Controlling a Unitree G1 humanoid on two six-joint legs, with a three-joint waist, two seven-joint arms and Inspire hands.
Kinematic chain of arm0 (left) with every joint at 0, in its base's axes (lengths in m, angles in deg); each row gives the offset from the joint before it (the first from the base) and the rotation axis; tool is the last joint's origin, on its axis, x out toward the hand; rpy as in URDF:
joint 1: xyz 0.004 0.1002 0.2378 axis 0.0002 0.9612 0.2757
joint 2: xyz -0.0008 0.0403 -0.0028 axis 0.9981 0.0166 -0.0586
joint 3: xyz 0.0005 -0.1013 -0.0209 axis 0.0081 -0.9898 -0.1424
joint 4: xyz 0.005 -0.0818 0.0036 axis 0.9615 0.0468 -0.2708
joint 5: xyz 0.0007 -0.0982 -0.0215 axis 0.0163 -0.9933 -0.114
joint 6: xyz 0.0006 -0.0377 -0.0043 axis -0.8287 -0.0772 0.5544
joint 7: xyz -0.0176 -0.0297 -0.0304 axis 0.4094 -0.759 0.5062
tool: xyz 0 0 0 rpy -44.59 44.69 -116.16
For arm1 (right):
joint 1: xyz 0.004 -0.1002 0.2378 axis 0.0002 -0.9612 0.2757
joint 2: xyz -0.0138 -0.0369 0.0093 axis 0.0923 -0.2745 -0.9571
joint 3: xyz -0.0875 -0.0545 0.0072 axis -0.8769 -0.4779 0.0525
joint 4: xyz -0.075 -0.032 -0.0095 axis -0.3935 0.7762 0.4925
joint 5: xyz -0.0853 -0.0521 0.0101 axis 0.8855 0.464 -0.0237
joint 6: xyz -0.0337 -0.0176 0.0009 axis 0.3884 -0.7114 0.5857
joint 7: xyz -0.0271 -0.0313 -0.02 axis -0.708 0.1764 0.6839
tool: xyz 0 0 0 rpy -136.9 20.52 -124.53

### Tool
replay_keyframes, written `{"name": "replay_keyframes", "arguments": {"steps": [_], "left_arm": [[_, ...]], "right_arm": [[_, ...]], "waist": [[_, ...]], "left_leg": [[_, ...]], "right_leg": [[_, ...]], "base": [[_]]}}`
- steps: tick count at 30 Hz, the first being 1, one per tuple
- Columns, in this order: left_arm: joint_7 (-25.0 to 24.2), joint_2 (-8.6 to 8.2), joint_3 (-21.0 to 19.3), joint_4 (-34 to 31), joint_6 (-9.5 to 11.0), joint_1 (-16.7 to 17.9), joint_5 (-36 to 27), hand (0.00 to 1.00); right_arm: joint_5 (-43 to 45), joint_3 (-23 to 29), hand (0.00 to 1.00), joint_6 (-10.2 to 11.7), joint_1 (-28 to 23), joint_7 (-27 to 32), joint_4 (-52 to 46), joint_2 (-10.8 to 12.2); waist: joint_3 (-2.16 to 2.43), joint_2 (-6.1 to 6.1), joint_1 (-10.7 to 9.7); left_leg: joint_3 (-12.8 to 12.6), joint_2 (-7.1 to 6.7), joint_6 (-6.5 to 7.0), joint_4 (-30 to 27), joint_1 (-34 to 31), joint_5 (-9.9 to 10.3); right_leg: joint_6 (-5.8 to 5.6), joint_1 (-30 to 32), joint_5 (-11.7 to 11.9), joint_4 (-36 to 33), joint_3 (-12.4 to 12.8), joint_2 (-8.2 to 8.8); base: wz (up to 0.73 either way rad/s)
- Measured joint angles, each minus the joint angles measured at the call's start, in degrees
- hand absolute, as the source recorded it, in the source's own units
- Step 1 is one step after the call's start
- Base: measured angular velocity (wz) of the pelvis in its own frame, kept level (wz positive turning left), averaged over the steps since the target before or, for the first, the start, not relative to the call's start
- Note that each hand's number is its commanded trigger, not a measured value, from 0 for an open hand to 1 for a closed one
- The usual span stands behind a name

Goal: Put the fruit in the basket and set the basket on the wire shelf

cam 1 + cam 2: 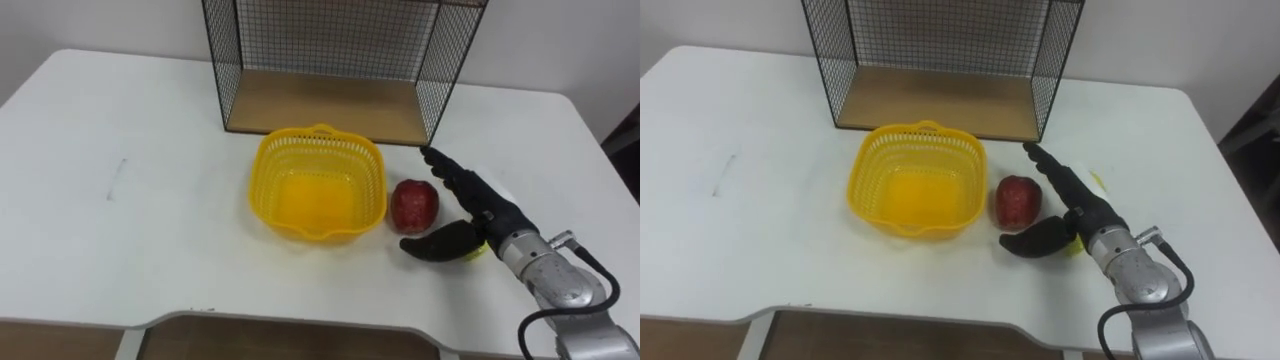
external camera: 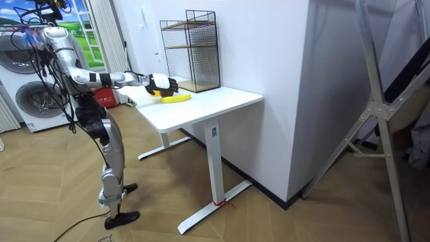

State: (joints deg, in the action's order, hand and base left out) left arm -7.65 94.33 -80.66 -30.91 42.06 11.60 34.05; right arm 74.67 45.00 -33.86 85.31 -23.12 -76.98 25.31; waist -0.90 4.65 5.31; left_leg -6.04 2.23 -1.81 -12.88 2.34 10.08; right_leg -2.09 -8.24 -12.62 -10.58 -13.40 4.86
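Apple (image 1: 414, 205), red, sits on the white desk (image 1: 120, 230) just right of the yellow basket (image 1: 318, 185), which stands before the wire shelf (image 1: 330, 105). The right robot hand (image 1: 487, 212) lies beside the apple, fingers straight and thumb spread, grasping nothing.

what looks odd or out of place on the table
Nothing stands out. The basket sits upright and empty before the wire shelf, the apple beside it, the open right hand alongside.
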Motion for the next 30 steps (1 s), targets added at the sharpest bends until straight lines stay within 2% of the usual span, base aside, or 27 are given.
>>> {"name": "replay_keyframes", "arguments": {"steps": [10, 18, 30], "left_arm": [[0.0, 0.0, 0.0, 0.0, -0.1, -1.1, 0.0, 0.0], [0.0, 0.0, 0.0, 0.0, -0.1, -1.3, 0.0, 0.0], [0.0, -0.14, 0.1, 0.0, -2.3, -1.9, 1.7, 0.0]], "right_arm": [[0.7, 0.0, 0.0, -0.5, 3.2, 0.0, 4.2, 0.0], [2.8, -0.3, 0.0, -1.0, 4.9, 0.0, 6.6, 0.0], [9.5, -2.1, 0.0, -2.9, 6.3, -2.4, 7.0, 0.0]], "waist": [[0.18, 0.51, 0.0], [0.13, 0.43, 0.1], [0.19, -0.02, 0.7]], "left_leg": [[1.2, -0.15, 0.0, -0.7, -0.9, 0.0], [1.4, -0.21, 0.0, -0.9, -1.2, 0.0], [1.7, -0.2, 0.02, -1.3, -1.7, 0.0]], "right_leg": [[0.0, 0.0, 0.0, 0.1, -0.9, -0.03], [0.0, 0.1, 0.0, 0.1, -1.0, -0.04], [0.02, 0.1, 0.0, 0.0, -1.7, -0.02]], "base": [[0.06], [0.0], [0.01]]}}
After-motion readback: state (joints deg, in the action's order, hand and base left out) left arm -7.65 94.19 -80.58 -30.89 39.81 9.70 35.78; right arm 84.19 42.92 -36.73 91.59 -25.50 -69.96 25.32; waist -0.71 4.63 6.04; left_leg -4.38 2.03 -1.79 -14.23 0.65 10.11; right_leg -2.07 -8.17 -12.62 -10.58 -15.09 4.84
